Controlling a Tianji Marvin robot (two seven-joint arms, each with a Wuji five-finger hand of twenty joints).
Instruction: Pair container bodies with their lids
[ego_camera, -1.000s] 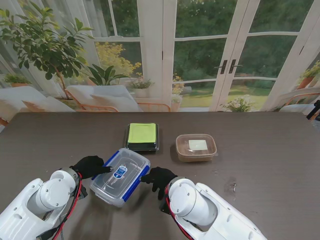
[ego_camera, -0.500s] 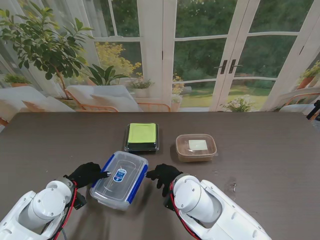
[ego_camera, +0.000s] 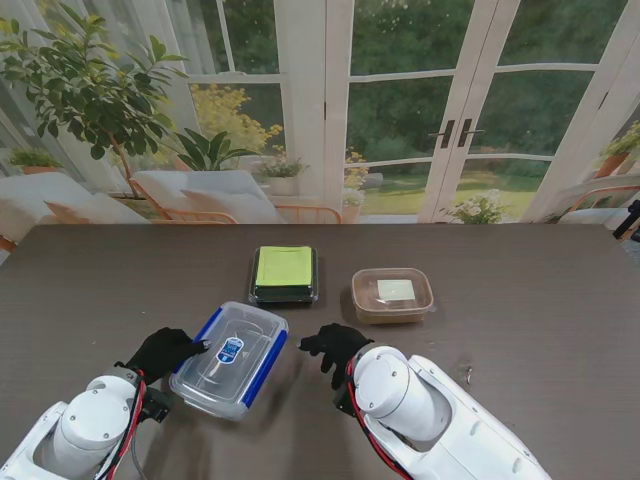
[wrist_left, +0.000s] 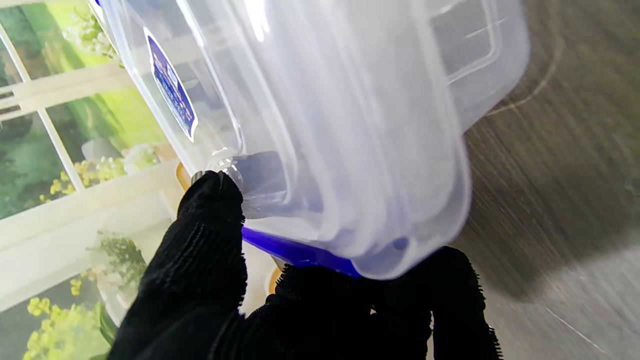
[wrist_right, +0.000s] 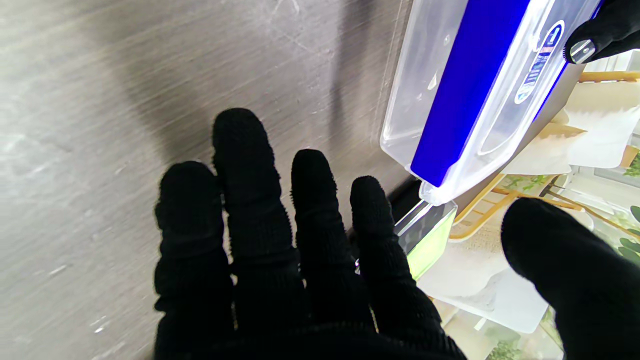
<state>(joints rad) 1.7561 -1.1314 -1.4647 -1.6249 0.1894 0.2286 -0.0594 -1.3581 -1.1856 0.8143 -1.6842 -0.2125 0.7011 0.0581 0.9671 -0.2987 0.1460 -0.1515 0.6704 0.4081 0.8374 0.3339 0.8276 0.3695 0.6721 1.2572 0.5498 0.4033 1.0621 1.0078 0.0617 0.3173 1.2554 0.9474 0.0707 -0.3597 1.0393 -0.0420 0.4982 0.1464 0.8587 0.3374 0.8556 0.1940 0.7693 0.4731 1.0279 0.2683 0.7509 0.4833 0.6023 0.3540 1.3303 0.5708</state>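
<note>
Both white arms rise from the bottom corners of the stand view, the left arm (ego_camera: 85, 440) at lower left, the right arm (ego_camera: 420, 420) at lower centre-right; each ends in a black-gloved hand; the left hand (ego_camera: 165, 352) closes thumb (wrist_left: 200, 240) and fingers around what it holds; the right hand (ego_camera: 335, 345) holds nothing, its fingers (wrist_right: 250, 200) spread, its thumb (wrist_right: 565, 270) set wide apart.

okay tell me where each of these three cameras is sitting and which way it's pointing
Stand view: above the shoulders, looking down the dark wooden table; both white arms show.
Left wrist: along the black-gloved left hand, gripping the clear plastic container with blue clips.
Right wrist: along the open right hand, beside that container.
All three share it.
</note>
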